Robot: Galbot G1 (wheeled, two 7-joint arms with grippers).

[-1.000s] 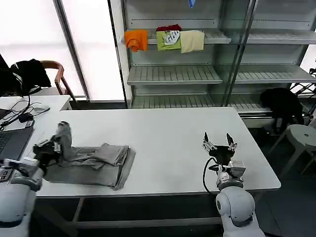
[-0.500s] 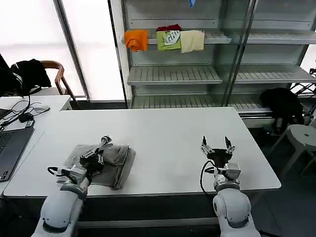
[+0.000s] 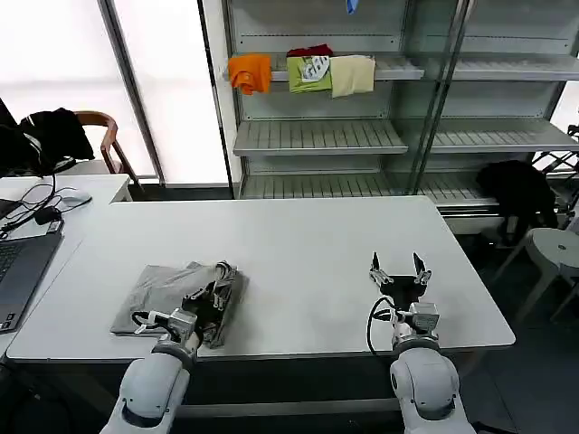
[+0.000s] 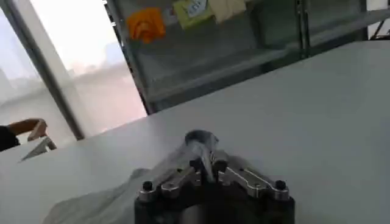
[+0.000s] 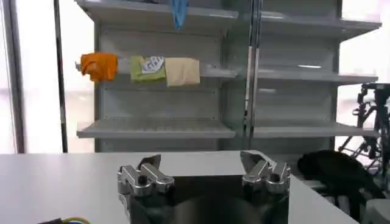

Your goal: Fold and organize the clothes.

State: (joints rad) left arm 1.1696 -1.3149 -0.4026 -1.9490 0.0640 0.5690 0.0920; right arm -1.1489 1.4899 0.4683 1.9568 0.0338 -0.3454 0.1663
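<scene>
mid-fold here: my left hand [image 3: 214, 294] is pinched tight on a bunched edge of the grey T-shirt [image 3: 163, 294] near the table [image 3: 308, 253] front, right hand [image 3: 399, 271] parked wide open (idle), so next I'd let go and flatten the fold

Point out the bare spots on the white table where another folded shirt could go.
Free: the stretch between the grey T-shirt and the right gripper, plus the whole far half toward the shelves. Crowded: the near-left corner, where the left gripper pinches the shirt's edge.
</scene>
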